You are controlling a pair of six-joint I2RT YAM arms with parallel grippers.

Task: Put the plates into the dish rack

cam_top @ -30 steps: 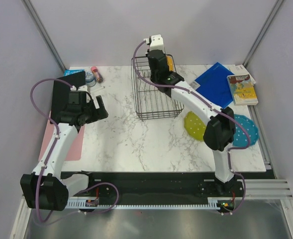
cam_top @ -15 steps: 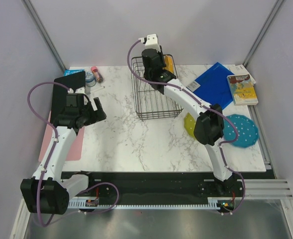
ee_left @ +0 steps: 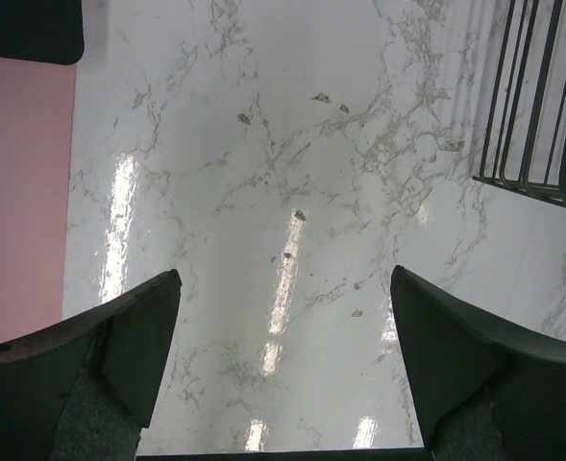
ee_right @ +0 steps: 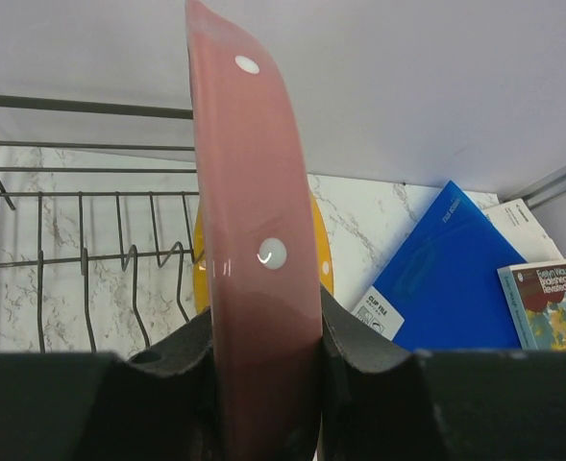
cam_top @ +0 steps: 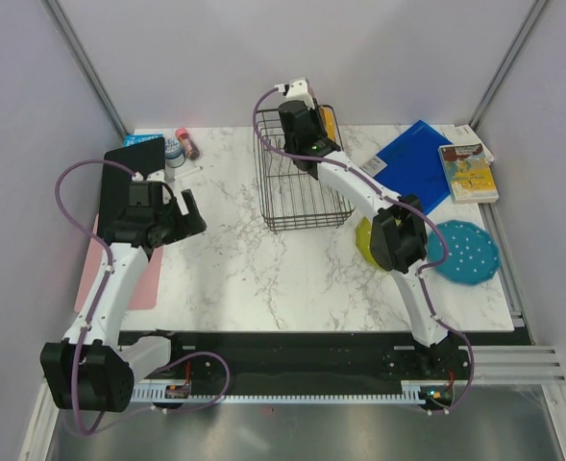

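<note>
Above the far end of the dish rack (cam_top: 307, 227), the pink plate (ee_right: 258, 250) stood on edge, clamped between the jaws of the right gripper (ee_right: 263, 360). Just behind it the orange-yellow plate (ee_right: 317, 264) stood upright, apparently slotted in the rack's far right corner (its base was hidden). Right of the rack lay the lime green plate (cam_top: 364, 240), with the teal plate (cam_top: 467, 252) farther out. Well left of the rack, the left gripper (ee_left: 284, 288) hung over the marble table (ee_left: 292, 144), jaws wide and empty.
</note>
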